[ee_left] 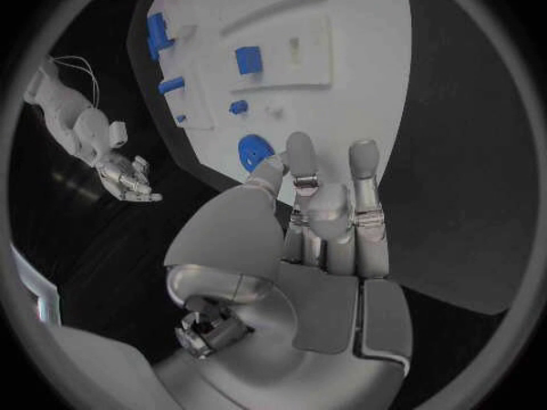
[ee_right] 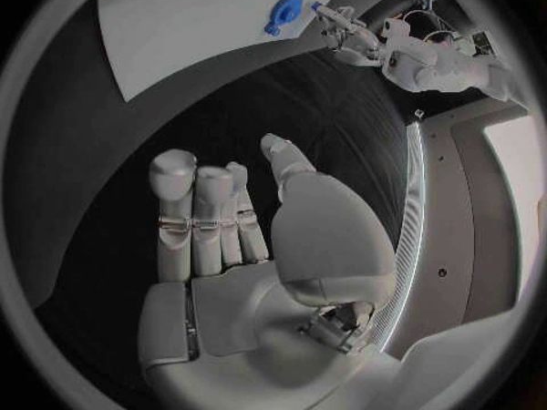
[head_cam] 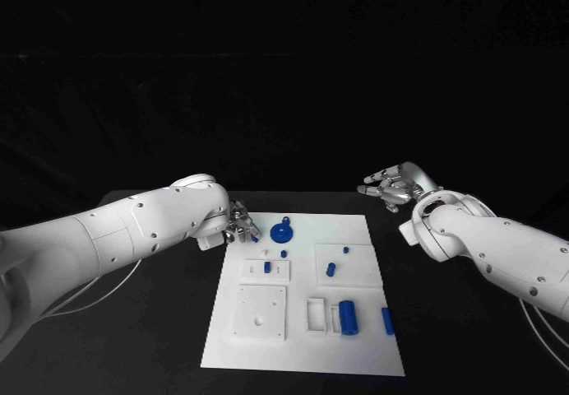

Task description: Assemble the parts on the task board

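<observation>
- Nearest the head camera, the board fills the lower middle of the frame on the black table; a blue cylinder and a slimmer blue bar stand out in its lower right part, beside a white slot block.
- Left of those sits a square white plate, and above it a smaller fixture with a blue peg; another blue peg lies to its right.
- At the board's upper left, a round blue disc lies just beside the left hand.
- That hand's fingers are bunched together at the board's upper left corner, close to the disc; whether they touch or pinch anything cannot be told from the head view.
- From the left wrist, the left hand shows its fingers straight and close together, a small blue piece held between thumb and finger, with the disc just past the fingertips.
- In the upper right of the head frame, the right hand hovers off the board over the table, fingers loosely curled, holding nothing.
- From the right wrist, the right hand has its fingers extended side by side and the thumb apart, empty; the disc and left hand appear far off near the top.
</observation>
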`<state>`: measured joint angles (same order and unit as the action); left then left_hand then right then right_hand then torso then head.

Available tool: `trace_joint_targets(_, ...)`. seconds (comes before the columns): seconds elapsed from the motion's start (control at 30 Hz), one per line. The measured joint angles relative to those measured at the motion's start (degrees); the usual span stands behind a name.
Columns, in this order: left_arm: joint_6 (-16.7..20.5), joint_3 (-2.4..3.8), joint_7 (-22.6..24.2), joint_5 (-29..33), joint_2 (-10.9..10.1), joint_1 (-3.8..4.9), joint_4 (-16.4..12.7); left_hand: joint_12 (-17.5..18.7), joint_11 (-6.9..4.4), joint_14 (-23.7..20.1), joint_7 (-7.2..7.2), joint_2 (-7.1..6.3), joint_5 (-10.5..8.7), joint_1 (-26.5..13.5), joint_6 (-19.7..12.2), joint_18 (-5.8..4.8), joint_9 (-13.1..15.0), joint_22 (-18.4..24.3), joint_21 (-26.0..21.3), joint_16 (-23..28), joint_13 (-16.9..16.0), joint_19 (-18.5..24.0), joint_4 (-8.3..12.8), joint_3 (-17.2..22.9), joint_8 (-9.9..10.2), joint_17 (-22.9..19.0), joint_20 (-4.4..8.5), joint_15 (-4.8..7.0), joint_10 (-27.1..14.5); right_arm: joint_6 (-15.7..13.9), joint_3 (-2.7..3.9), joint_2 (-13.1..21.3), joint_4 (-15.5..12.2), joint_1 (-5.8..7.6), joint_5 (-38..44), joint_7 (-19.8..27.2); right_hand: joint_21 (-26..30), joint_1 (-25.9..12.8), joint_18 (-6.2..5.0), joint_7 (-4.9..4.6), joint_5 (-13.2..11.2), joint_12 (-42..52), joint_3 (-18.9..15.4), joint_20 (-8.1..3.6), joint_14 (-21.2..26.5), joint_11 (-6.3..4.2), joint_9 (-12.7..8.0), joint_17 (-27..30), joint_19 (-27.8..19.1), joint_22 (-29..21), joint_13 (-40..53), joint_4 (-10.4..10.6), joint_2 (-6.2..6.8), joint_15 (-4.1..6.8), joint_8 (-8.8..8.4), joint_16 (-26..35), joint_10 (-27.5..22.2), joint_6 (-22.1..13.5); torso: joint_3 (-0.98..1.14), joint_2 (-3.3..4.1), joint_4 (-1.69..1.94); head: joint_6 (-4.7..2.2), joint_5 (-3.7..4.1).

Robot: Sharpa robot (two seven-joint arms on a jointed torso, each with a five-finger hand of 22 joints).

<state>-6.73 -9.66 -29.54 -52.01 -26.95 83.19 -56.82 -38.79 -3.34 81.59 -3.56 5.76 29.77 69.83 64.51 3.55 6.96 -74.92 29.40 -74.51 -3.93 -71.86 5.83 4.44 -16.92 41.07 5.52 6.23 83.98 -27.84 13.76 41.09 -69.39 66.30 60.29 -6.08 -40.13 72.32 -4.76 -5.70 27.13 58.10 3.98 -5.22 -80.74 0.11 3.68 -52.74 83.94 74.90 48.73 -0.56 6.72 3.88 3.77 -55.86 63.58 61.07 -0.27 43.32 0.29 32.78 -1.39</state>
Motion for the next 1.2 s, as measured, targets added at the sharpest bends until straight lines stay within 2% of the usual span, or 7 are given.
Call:
trace_joint_targets(0.43,5.32,-0.20,-1.76,2.62,-8.29,0.36,-13.53,-0.83,-0.07,0.20,-0.91,-0.92,1.11,-1.44,0.91,0.91,0.09,0.01,1.54,-1.10,0.21,0.61,2.71,2.39,0.79,1.38,-1.03,-0.21,0.17,-0.02,0.02,1.02,-0.73,-0.33,-0.03,0.00,0.00,0.00,0.00,0.00,0.28,0.00,0.00,0.00,0.00,0.00,0.00,0.00,0.00,0.00,0.00,0.00,0.00,0.00,0.00,0.00,0.00,0.00,0.34,-0.79,0.82,0.30,0.02)
trace_joint_targets(0.57,6.68,-0.65,-2.19,3.24,-10.56,0.37,-17.17,-1.06,-0.06,0.20,-1.03,-1.30,1.66,-1.82,1.03,1.76,3.35,0.01,1.95,-1.37,0.21,0.71,3.06,2.74,1.24,1.80,-1.54,-0.21,0.17,-0.03,0.02,1.32,-1.14,-0.64,-0.04,0.00,0.00,0.00,0.00,0.00,0.50,0.00,0.00,0.00,0.00,0.00,0.00,0.00,0.00,0.00,0.00,0.00,0.00,0.00,0.00,0.00,0.00,0.00,0.44,-1.07,0.99,0.38,-0.06)
trace_joint_targets(0.7,8.37,-1.58,-2.49,3.62,-12.43,0.38,-20.25,-1.35,-0.06,0.20,-1.33,-1.44,1.67,-1.96,1.33,1.79,3.36,0.01,2.20,-1.77,0.26,0.71,3.07,2.75,1.45,2.27,-1.95,-0.21,0.17,-0.04,0.02,1.55,-1.55,-0.97,-0.05,0.00,0.00,0.00,0.00,0.00,0.50,0.00,0.00,0.00,0.00,0.00,0.00,0.00,0.00,0.00,0.00,0.00,0.00,0.00,0.00,0.00,0.00,0.00,0.54,-1.36,1.12,0.57,-0.15)
trace_joint_targets(0.8,9.51,-2.14,-2.58,3.71,-13.09,0.37,-21.60,-1.77,-0.05,0.20,-1.43,-1.52,1.67,-2.04,1.44,2.69,3.42,0.01,2.65,-2.15,0.26,0.71,3.41,3.09,1.90,2.50,-2.56,-0.21,0.18,-0.05,0.02,1.67,-1.86,-1.16,-0.05,0.00,0.00,0.00,0.00,0.00,0.50,0.00,0.00,0.00,0.00,0.00,0.00,0.00,0.00,0.00,0.00,0.00,0.00,0.00,0.00,0.00,0.00,0.00,0.65,-1.59,1.22,0.75,-0.18)
trace_joint_targets(1.0,12.03,-3.46,-2.63,3.73,-13.74,0.36,-23.43,-2.16,-0.04,0.42,-1.45,-1.70,1.66,-2.30,1.45,2.69,4.59,0.01,2.94,-2.21,0.26,0.92,3.77,3.45,2.12,2.69,-2.76,-0.01,0.18,-0.07,0.02,1.80,-2.40,-1.37,-0.05,0.00,0.00,0.00,0.00,0.00,0.73,0.00,0.16,0.00,0.00,0.00,0.00,0.00,0.00,0.05,-0.06,-0.16,0.00,0.00,0.00,0.00,0.00,0.00,0.75,-1.86,1.35,1.05,-0.15)
trace_joint_targets(1.13,13.38,-3.93,-2.64,3.57,-13.65,0.21,-24.10,-2.16,-0.04,0.42,-1.53,-1.70,1.66,-2.29,1.54,2.68,5.05,0.01,3.28,-2.44,0.26,0.91,3.84,3.52,2.56,2.68,-3.37,-0.02,0.18,-0.08,0.02,1.86,-2.61,-1.47,-0.05,0.02,0.00,0.00,0.00,0.00,0.72,0.00,0.16,0.00,0.00,0.00,0.00,0.00,0.00,0.04,-0.06,-0.16,0.00,0.00,0.00,0.00,0.00,0.00,0.79,-1.87,1.35,1.10,-0.15)
trace_joint_targets(1.2,14.05,-4.06,-2.64,3.41,-13.50,-0.01,-24.32,-2.16,-0.04,0.42,-1.54,-1.69,1.66,-2.29,1.54,3.58,5.07,0.01,3.30,-2.44,0.26,0.91,3.85,3.53,2.63,2.68,-3.38,-0.02,0.18,-0.09,0.02,1.91,-2.72,-1.53,-0.05,0.02,0.00,0.00,0.00,0.00,0.72,0.00,0.16,0.00,0.00,0.00,0.00,0.00,0.00,0.04,-0.06,-0.16,0.00,0.00,0.00,0.00,0.00,0.00,0.82,-1.87,1.35,1.15,-0.15)
